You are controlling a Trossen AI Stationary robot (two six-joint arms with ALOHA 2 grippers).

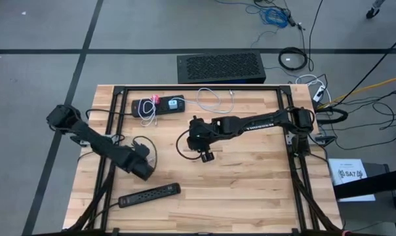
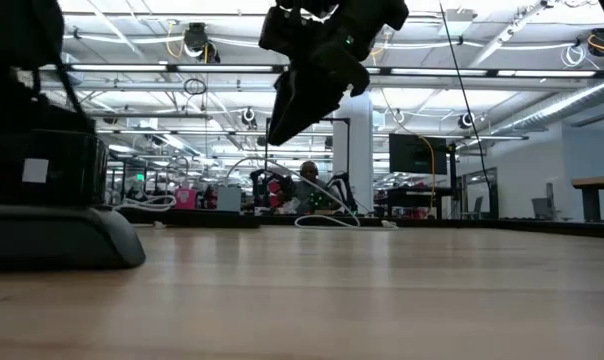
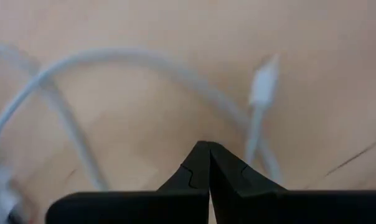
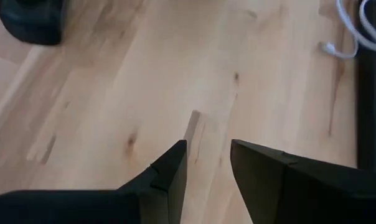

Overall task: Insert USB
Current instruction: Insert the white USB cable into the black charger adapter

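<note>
Your right gripper (image 1: 206, 156) hangs above the middle of the pale wooden slatted table (image 1: 250, 190), its dark arm reaching in from the right edge. In the right wrist view its two dark fingers (image 4: 169, 171) stand partly apart with bare wood showing through the gap; nothing is between them. In the low view the same gripper (image 2: 282, 125) hangs clear of the tabletop, not touching it.

Your left gripper (image 1: 143, 172) sits low over the left part of the table, just behind the black power strip (image 1: 149, 194) that lies near the front edge. In the left wrist view its fingers (image 3: 194, 171) meet tip to tip, fully closed, and hold nothing. Directly beyond those tips lies a white cable (image 3: 144, 65) in a loop, with its small white plug end (image 3: 263, 87) resting on the wood, free of the gripper.

A second white cable (image 1: 214, 99) lies coiled near the back edge of the table, well apart from both grippers; its end also shows in the right wrist view (image 4: 353, 37). It lies over the left end of a flat black device (image 1: 160, 105) with a small pink piece on it and thin white wire trailing off. You cannot tell from these views which port is the target. A black perforated box (image 1: 221, 67) stands on the floor behind the table.
</note>
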